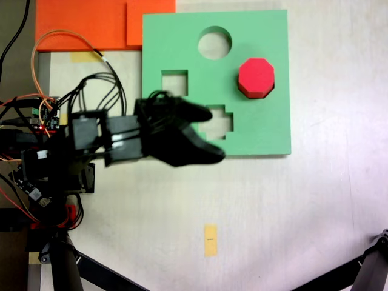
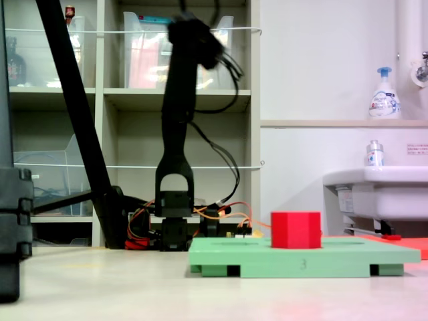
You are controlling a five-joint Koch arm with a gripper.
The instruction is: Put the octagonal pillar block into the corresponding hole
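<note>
Green foam board (image 1: 254,130) lies flat on the pale table (image 1: 291,212), with four cutouts seen in the first exterior view: a round hole (image 1: 214,43) near the top, a square hole (image 1: 174,82) at that view's left, a cross-shaped hole (image 1: 217,121) lower down, and the eight-sided hole at the first exterior view's right. That last hole is filled: the red block (image 1: 256,77) sits in it, so only a sliver of the hole's edge shows beside the block. The other three holes show only table surface through them.

Block orientation: eight-sided face turned straight up, long axis vertical. In the second exterior view the block (image 2: 295,230) stands upright and level, its upper part rising clear above the board (image 2: 301,257); its lower part is hidden inside the board.

Gripper (image 1: 203,151) is raised well above the table, over the board's lower edge at the first exterior view's left, apart from the block and holding nothing. Its dark fingers blur together; cannot tell if they are parted or together. In the second exterior view the arm (image 2: 179,134) stands tall by the shelves (image 2: 254,100).

Orange foam sheets (image 1: 91,24) lie just beyond the board's top corner.
</note>
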